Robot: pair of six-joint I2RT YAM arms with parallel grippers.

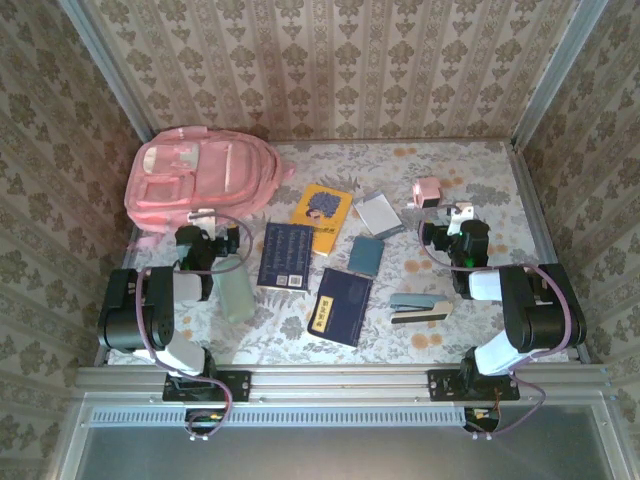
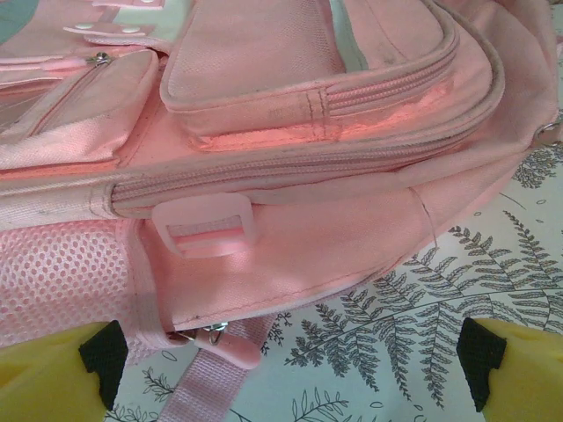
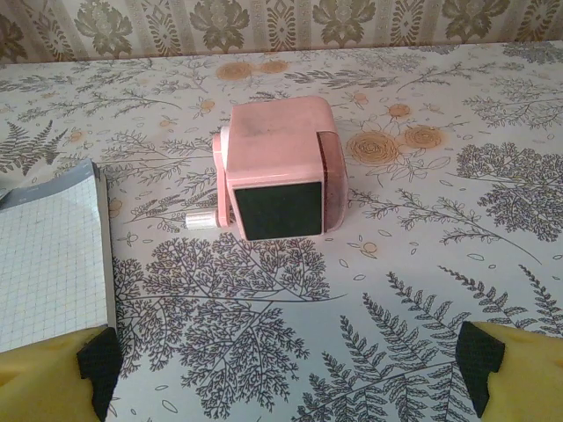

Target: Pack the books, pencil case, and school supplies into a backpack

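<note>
Plainly, your left arm sat folded at the 8 o'clock corner of the table. The left gripper reached toward 12 o'clock at the lower edge of the backpack. In the left wrist view its fingers stood wide apart, released, just short of the pink fabric.

Your right arm was bent at 4 o'clock. The right gripper pointed toward 11 o'clock at the pink boxy item, its fingers likewise spread and near the item but apart from it.

You had three books out on the table: a navy book, a second navy book at 5 o'clock of it, and a yellow book. One pencil case lay just beside the left arm.

Four supplies lay loose: the pink boxy item, a grey-white pad, a teal pad and a stapler at 4 o'clock.

One backpack lay flat at 10 o'clock. The zips seen from the left wrist were drawn closed, so you could not tell its contents.
</note>
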